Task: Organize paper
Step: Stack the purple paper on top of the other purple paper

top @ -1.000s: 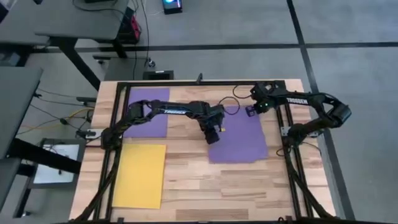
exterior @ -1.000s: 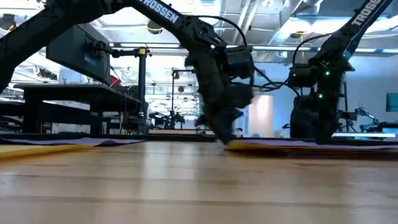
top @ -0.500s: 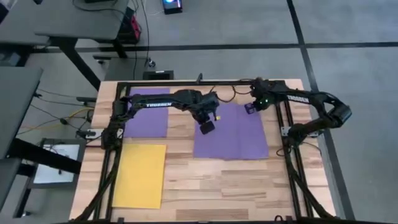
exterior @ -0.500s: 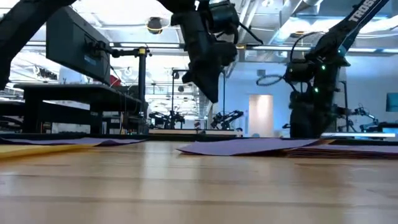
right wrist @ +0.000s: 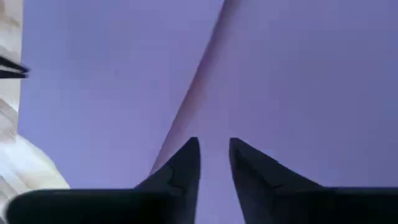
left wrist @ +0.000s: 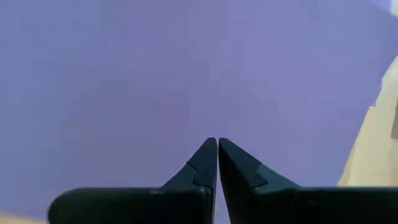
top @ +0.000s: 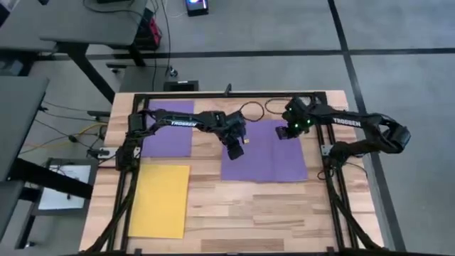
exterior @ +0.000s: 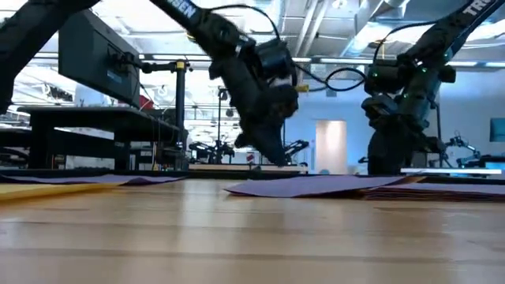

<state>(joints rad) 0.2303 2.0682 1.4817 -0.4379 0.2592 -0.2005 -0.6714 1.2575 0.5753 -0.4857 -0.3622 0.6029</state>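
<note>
on the wooden table [top: 234, 206] three lots of paper lie apart, so sorting looks partly done: a purple pile [top: 274, 160] at centre right, a yellow sheet [top: 160, 200] front left, a purple sheet [top: 170, 128] back left, the left gripper [top: 235, 150] clenched empty, the right gripper [top: 283, 132] slightly parted, both over the pile.

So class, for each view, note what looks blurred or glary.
Low view: ceiling lights glare bright behind the arms, near wooden table soft. Left wrist view: purple paper a featureless blur. Right wrist view: sheet edge soft.
</note>
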